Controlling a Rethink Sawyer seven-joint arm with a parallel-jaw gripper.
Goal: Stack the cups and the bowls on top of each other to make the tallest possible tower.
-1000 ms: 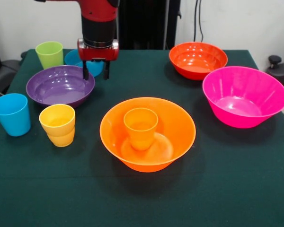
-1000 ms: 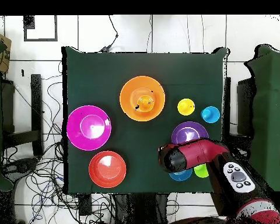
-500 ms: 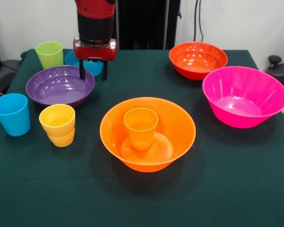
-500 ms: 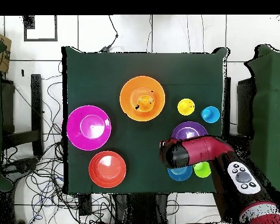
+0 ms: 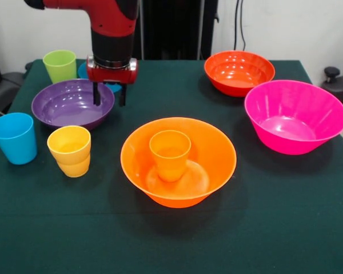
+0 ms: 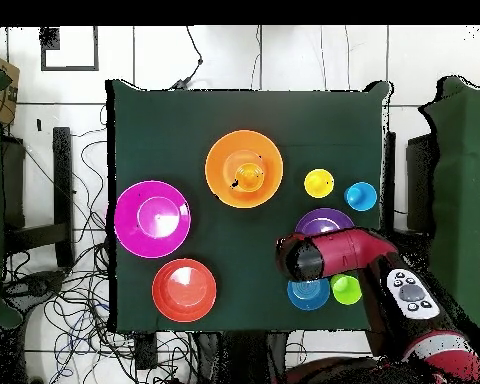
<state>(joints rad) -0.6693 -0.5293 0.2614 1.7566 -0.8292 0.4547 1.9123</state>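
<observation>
**Gripper at the rim of the purple bowl; orange cup seated in the wide orange bowl**

1. Markings. No readable brand, label or writing appears on any cup, bowl or arm segment.

2. Gripper. The gripper hangs from the red and black arm. Its two dark fingers point down with a clear gap between them, parted and holding nothing. They straddle the rim of the purple bowl, one finger on the inner side and one on the outer. Whether either finger touches the rim cannot be determined.

3. Task items.
   - The wide orange bowl sits in the middle of the table; the orange cup stands upright inside it.
   - The yellow cup and the blue cup stand upright near the purple bowl, apart from each other.
   - The lime green cup stands beside the small blue bowl.
   - The red-orange bowl and the pink bowl sit close together on the opposite side.

4. Obstructed items. In the front view the arm hides most of the small blue bowl. In the overhead view the arm covers part of the purple bowl. Only one purple bowl is visible.

5. Clearance. The table strip nearest the front camera is open. The pink bowl and blue cup stand close to opposite table edges.
</observation>
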